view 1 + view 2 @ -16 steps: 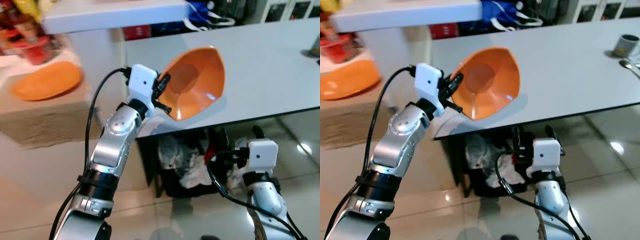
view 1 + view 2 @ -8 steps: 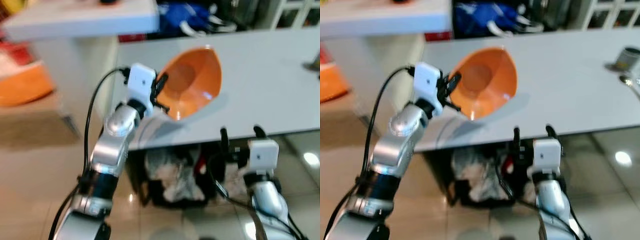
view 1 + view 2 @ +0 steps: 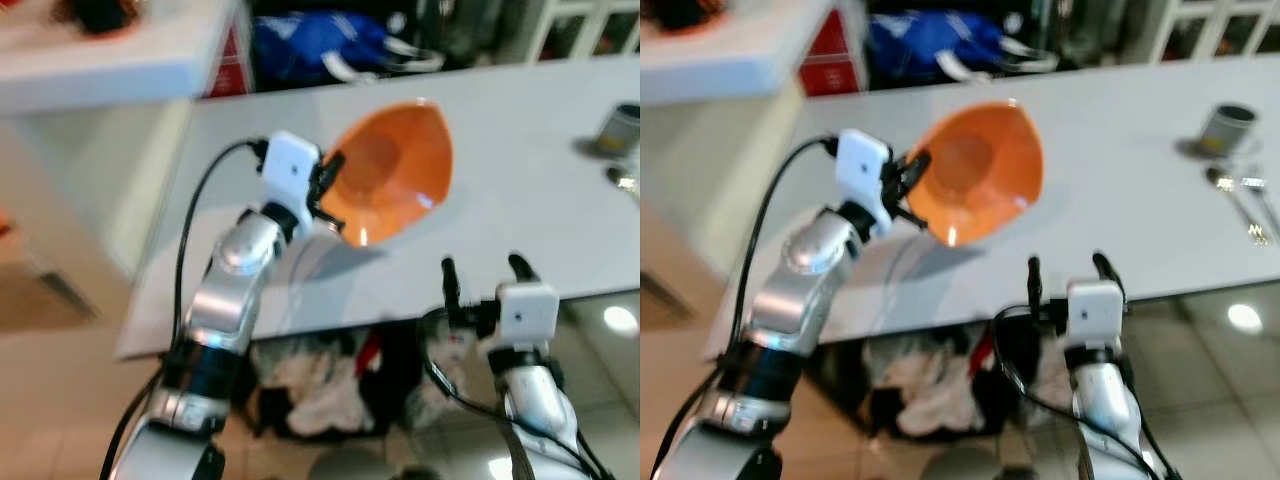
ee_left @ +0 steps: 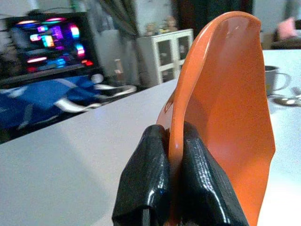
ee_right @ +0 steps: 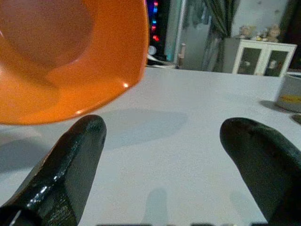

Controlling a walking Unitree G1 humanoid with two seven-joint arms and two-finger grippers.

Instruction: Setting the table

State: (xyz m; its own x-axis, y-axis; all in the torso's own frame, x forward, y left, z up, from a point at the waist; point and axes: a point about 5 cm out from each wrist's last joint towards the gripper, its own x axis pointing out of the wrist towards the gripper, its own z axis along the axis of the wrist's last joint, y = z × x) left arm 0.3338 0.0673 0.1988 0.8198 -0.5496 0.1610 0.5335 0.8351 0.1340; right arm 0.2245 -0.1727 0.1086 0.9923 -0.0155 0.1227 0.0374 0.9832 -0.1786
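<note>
My left gripper [image 3: 328, 185] is shut on the rim of an orange bowl [image 3: 392, 172], holding it tilted on edge above the white table [image 3: 520, 200]. In the left wrist view both black fingers [image 4: 150, 183] pinch the bowl [image 4: 225, 108] rim. My right gripper [image 3: 480, 270] stands open and empty at the table's near edge, just below and right of the bowl. Its wrist view looks across the tabletop [image 5: 178, 155] with the bowl [image 5: 70, 56] overhead. A grey cup [image 3: 1225, 127] and cutlery [image 3: 1240, 205] sit at the table's far right.
A white counter [image 3: 110, 60] stands at the upper left. Blue bags [image 3: 320, 45] lie behind the table. Under the table's near edge is a dark bin with crumpled white material [image 3: 320, 385]. Glossy floor [image 3: 610, 320] shows at the right.
The camera has moved closer and turned right, so the table fills more of the view and the cup and cutlery appear. The bowl stays gripped. The right gripper now reaches the table's edge.
</note>
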